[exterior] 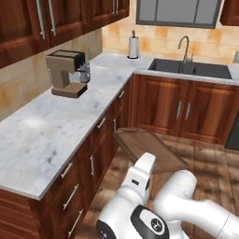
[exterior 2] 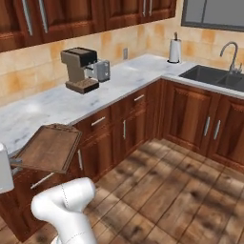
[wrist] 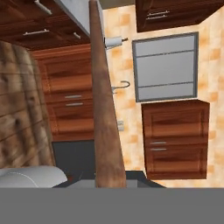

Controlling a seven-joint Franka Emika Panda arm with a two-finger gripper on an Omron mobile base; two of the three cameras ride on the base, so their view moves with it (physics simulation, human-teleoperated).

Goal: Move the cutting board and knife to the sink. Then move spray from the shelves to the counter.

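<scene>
The brown wooden cutting board (exterior: pixel 150 148) hangs in the air over the floor, level with the lower cabinet fronts. My gripper (exterior: pixel 140 160) is shut on its near edge. From the right base view the cutting board (exterior 2: pixel 50 147) floats beside the drawers, with the gripper (exterior 2: pixel 17 163) at its left end. The hand view sees the cutting board (wrist: pixel 103 109) edge-on, running up from the fingers. The dark sink (exterior: pixel 191 69) with its steel faucet (exterior: pixel 184 46) lies in the far counter, well beyond the board. The marble counter (exterior: pixel 51 130) runs along the left. Knife, spray and shelves are out of view.
A brown coffee machine (exterior: pixel 67 72) stands on the left counter. A paper towel roll (exterior: pixel 134 46) sits in the corner near the sink. Wooden cabinet fronts (exterior: pixel 177 109) line both sides. Open wooden floor (exterior 2: pixel 167 190) stretches toward the sink (exterior 2: pixel 214 76).
</scene>
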